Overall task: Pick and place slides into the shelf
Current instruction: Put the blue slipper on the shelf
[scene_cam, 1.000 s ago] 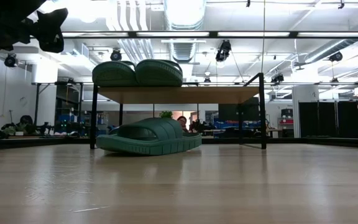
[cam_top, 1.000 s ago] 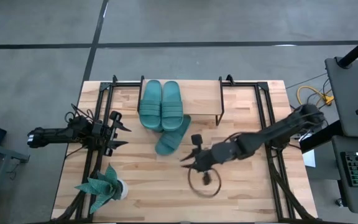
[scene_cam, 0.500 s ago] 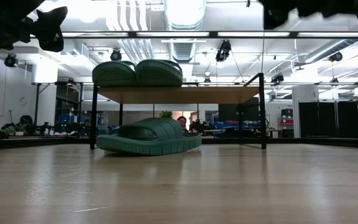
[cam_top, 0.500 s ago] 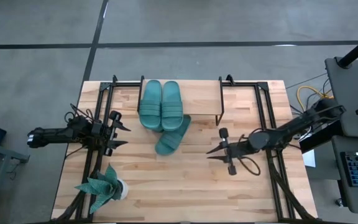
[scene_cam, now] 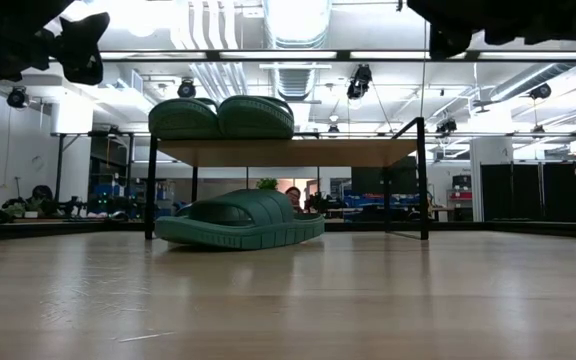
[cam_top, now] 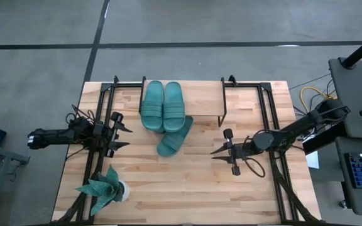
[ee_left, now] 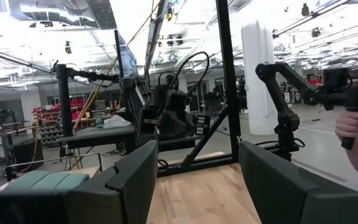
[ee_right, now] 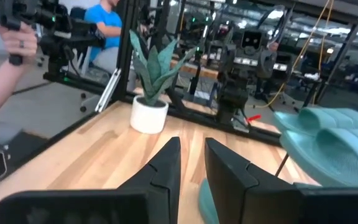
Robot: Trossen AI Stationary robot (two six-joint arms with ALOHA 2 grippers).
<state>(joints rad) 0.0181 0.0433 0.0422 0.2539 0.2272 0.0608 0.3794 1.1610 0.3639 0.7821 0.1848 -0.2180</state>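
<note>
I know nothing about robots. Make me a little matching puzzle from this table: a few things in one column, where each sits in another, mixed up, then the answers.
Things:
1. pair of slides
2. single slide
3. potted plant
4. right gripper

Places:
A. near the table's front edge, on the left arm's side
B. on top of the shelf
C. above bare tabletop, to the shelf's right and a little nearer the front, holding nothing
D. on the tabletop, partly under the shelf

Pairs: 1-B, 2-D, 3-A, 4-C
</note>
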